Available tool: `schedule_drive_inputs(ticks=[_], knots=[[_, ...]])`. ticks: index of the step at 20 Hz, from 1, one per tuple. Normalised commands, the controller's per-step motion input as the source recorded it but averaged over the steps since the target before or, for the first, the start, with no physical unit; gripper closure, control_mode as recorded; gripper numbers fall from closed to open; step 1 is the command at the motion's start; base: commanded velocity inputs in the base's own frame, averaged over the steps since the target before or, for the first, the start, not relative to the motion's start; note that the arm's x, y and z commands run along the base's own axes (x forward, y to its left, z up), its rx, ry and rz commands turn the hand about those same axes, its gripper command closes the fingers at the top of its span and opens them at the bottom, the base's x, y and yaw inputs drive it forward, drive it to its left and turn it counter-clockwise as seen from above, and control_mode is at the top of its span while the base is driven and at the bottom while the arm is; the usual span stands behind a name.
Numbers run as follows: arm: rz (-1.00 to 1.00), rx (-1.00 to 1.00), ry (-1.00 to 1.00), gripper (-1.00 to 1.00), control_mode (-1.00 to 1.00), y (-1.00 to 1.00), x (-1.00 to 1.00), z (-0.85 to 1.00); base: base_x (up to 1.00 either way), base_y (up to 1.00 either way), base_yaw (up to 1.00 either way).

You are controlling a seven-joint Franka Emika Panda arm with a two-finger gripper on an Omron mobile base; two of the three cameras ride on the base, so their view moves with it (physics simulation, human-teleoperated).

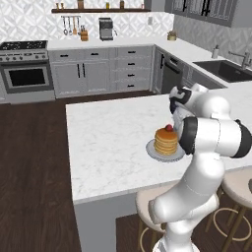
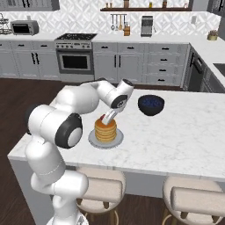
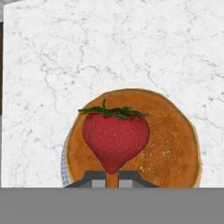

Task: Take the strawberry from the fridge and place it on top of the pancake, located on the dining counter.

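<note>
A: One berry in hand. The gripper (image 3: 112, 180) has its fingertips (image 3: 97, 178) pinched together on the pointed tip of the strawberry (image 3: 115, 141), leaf cap away from the camera. Holding it by the narrow end probably suits such a small fruit: the fingers nearly meet, and the broad body stays free to settle on something.

B: Where over the target?

A: Directly above the pancake (image 3: 168, 140). From the hand, the berry overlaps the near-left part of the top disc, so a release should land it on the stack, not the plate (image 1: 153, 151). From the left base view the berry sits at the top of the stack; touching or just above, I cannot tell.

B: Why that spot on the counter (image 2: 184, 136)?

A: The plate stands near the front edge, over the stools (image 2: 102, 189), within easy reach of the arm.

B: Anything farther back?

A: One dark bowl (image 2: 151, 104) toward the far edge, well apart from the plate, so no obstruction. Beyond it, the oven (image 2: 75, 61) against the wall.

B: Step?

A: Placement, nearly finished. I judge only letting go and lifting clear remain.
</note>
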Motion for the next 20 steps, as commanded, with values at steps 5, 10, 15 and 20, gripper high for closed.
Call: schedule_drive_inputs(ticks=[5, 10, 15, 20], knots=[[0.19, 0.0, 0.0, 1.0, -1.0, 0.0, 0.05, -0.11, 0.0, 0.0, 0.0], [0.17, 0.0, 0.0, 1.0, -1.0, 0.0, 0.0, 0.0, 0.0, 0.0, 0.0], [0.14, 0.0, 0.0, -1.0, -1.0, 0.0, 0.0, 0.0, 0.0, 0.0, 0.0], [0.1, 0.0, -0.01, -1.0, -1.0, -0.01, 0.0, 0.0, 0.0, 0.0, 0.0]])
